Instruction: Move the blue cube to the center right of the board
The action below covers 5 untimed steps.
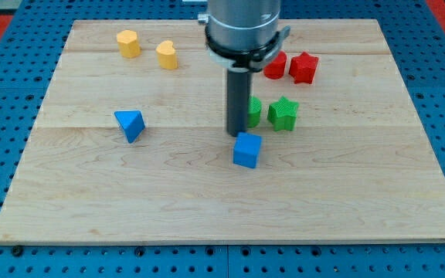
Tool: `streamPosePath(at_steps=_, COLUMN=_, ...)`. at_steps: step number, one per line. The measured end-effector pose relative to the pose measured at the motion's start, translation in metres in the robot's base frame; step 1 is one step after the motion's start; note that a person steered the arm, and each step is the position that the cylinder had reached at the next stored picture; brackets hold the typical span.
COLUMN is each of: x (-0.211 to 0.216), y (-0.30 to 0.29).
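Note:
The blue cube (246,150) lies on the wooden board (346,201), a little right of the middle and toward the view's bottom. My tip (236,134) stands at the cube's upper left corner, touching it or nearly so. The rod rises from there to the arm's grey cuff at the view's top.
A blue triangular block (130,124) lies at the left. Two yellow blocks (128,43) (167,55) lie at the upper left. A green block (253,112) sits partly behind the rod, a green star (283,113) to its right. A red block (276,66) and a red star (304,67) lie above them.

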<state>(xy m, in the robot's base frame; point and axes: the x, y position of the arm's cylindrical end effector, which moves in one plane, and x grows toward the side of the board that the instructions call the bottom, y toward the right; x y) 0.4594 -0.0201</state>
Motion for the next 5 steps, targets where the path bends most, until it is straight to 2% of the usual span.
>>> streamPosePath(at_steps=1, x=0.039, y=-0.024)
streamPosePath(at_steps=2, x=0.035, y=0.043)
streamPosePath(at_steps=3, x=0.029, y=0.156)
streamPosePath(at_steps=4, x=0.023, y=0.206)
streamPosePath(at_steps=5, x=-0.021, y=0.206)
